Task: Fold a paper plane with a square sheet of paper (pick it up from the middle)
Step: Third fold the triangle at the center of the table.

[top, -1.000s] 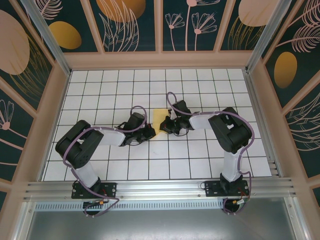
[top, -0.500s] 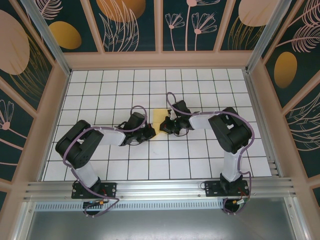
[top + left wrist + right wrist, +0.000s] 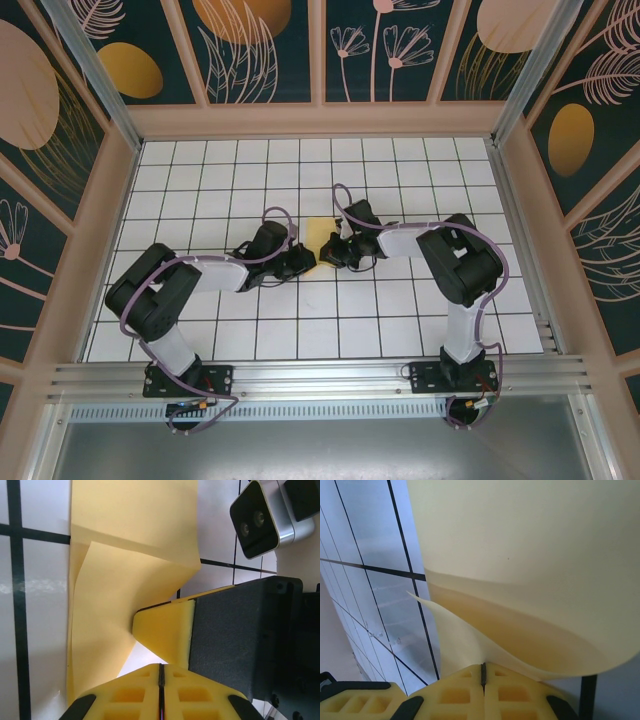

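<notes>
The pale-yellow square sheet of paper (image 3: 319, 238) lies creased and partly folded on the white grid floor between the two arms. My right gripper (image 3: 333, 250) is shut on the sheet's edge. In the right wrist view the paper (image 3: 530, 555) runs into the closed seam of that gripper (image 3: 482, 666), and a curled upper layer arches over a lower one. My left gripper (image 3: 301, 262) is at the sheet's left side. In the left wrist view the left gripper (image 3: 161, 667) has its jaws slightly open beside the folded paper (image 3: 130, 555), facing the right gripper's yellow finger (image 3: 167, 630).
The white tiled floor (image 3: 300, 330) is bordered by wooden frame walls (image 3: 316, 122) at the back and sides. An aluminium rail (image 3: 320, 380) runs along the near edge by both arm bases. The right wrist's camera housing (image 3: 257, 522) sits close above the paper.
The left arm has moved a little, raising its gripper slightly. The right gripper has stayed shut on the sheet.
</notes>
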`<action>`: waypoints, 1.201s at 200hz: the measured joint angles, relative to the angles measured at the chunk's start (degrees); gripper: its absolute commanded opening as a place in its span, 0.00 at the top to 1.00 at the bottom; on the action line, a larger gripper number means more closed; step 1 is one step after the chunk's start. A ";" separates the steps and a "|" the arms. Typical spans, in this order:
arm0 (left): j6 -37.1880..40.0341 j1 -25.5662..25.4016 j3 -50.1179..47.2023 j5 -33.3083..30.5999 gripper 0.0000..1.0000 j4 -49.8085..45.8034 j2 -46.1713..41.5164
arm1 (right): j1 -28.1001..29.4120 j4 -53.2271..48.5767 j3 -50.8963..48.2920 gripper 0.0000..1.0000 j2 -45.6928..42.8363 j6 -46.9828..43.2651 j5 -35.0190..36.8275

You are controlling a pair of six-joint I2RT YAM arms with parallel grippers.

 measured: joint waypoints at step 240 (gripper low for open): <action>0.57 -0.26 0.02 -2.25 0.90 -2.45 0.04 | -0.02 -0.79 0.72 1.00 0.48 -0.24 -0.20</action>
